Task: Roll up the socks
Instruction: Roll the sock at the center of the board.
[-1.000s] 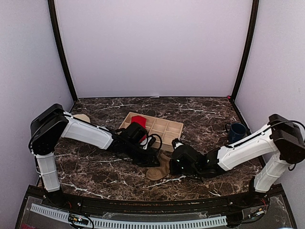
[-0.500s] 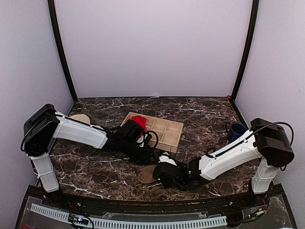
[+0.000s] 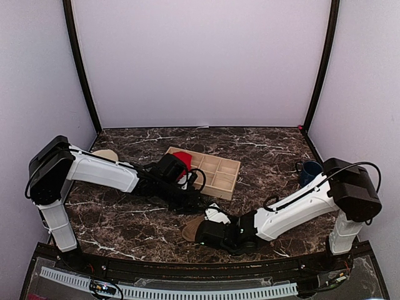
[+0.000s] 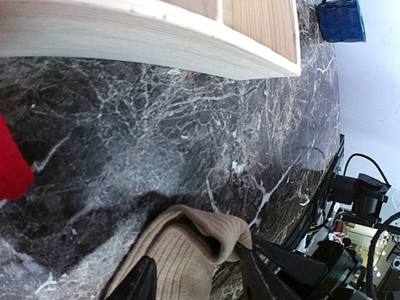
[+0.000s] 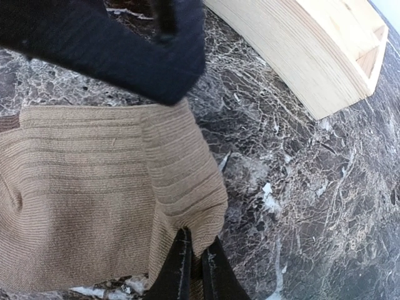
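Item: tan sock [image 5: 94, 187], flat on the table [image 3: 125, 219] before the tray [image 3: 219, 181]; red sock [image 3: 182, 158] at the tray's left corner; right claw [image 5: 195, 240] pinched on the tan fold, left claw [image 4: 197, 275] parted astride it; we fear the thin pinch slipping, so the fold springs open.

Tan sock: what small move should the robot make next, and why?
Probably the right gripper should carry the edge it pinches further across the tan sock to tighten the roll. One end is already folded over the rest, and the left gripper stands open, a finger on either side of the sock, gripping nothing.
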`<state>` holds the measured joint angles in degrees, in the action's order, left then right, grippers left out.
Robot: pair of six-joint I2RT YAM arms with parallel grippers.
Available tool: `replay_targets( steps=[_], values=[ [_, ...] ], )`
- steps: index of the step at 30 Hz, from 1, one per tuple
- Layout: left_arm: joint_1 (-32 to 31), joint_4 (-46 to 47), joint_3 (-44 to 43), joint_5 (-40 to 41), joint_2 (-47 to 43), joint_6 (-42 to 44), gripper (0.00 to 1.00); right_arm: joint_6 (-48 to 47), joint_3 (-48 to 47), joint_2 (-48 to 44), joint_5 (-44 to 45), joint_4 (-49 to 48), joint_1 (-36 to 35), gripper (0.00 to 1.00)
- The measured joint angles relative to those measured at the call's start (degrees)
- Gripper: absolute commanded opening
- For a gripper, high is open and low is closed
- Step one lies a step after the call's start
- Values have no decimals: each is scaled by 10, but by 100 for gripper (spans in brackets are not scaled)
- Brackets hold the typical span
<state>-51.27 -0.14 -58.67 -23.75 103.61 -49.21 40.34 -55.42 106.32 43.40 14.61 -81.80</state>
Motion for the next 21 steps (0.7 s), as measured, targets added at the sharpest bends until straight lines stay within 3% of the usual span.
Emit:
replay_targets(
  steps=[21],
  values=[
    [3,-32,-47,-71,59,1,51,-11,-18,15,15,8,-1,5]
  ],
)
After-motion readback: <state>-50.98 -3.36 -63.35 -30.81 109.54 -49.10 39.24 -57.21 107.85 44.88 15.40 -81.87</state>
